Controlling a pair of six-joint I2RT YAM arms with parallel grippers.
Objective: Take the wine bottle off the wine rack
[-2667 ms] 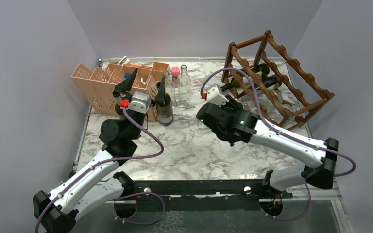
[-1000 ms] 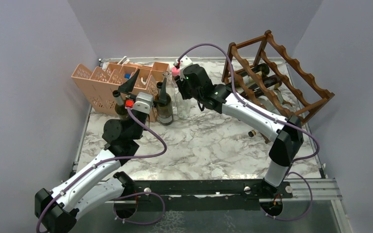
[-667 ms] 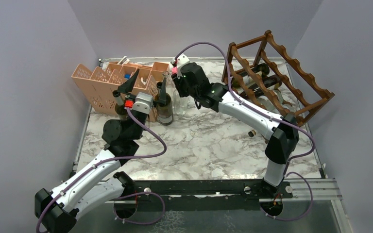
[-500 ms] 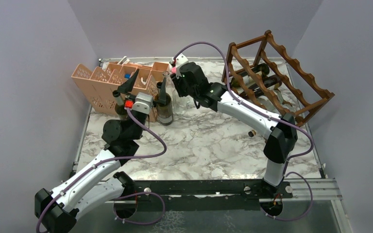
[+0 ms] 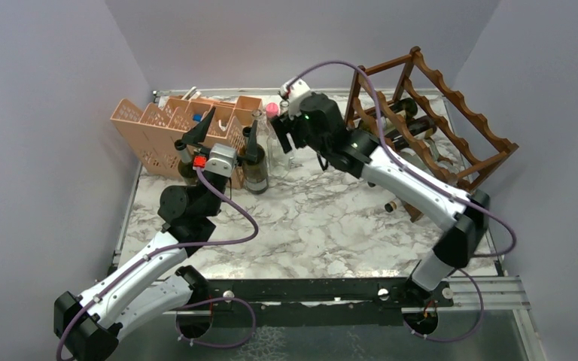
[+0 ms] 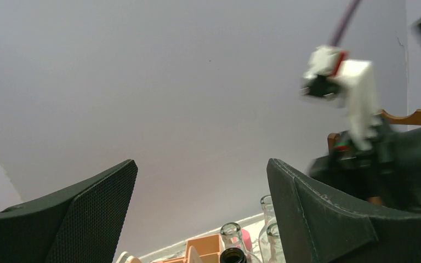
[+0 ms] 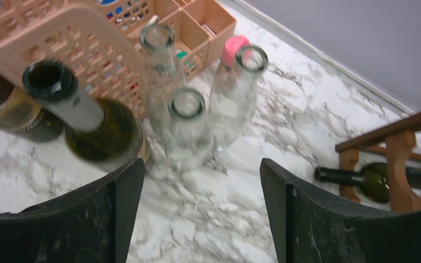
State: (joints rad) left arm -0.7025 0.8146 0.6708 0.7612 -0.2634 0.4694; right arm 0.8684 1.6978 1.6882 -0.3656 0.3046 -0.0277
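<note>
Moments after swinging from the wine rack point(image 5: 463, 100) to the back of the table point(image 5: 316, 226), the right gripper point(image 7: 198, 162) has let go and pulled up. Its fingers now stand wide apart with nothing between them. Directly below, a clear bottle point(image 7: 186, 129) stands upright on the marble, which suggests it has just been set down.

That looks like 1 bottle delivered. At least 1 green wine bottle point(image 7: 375, 182) lies on its side in the rack at back right, neck pointing out, so there may be more to fetch.

The left gripper point(image 6: 202, 162) is also spread wide and empty, aimed up at the wall beside the pink basket point(image 5: 150, 128).

The clear bottle has close company: 2 more clear bottles, a pink-capped bottle point(image 7: 233, 49) behind them, and a dark bottle point(image 7: 96, 131) just beside the basket. Any sideways drift while withdrawing could topple this tight group. On the way back, the rack's crossed slats hem the remaining bottles in. The right arm's purple cable point(image 5: 369, 75) arcs in front of the rack's top corner.
</note>
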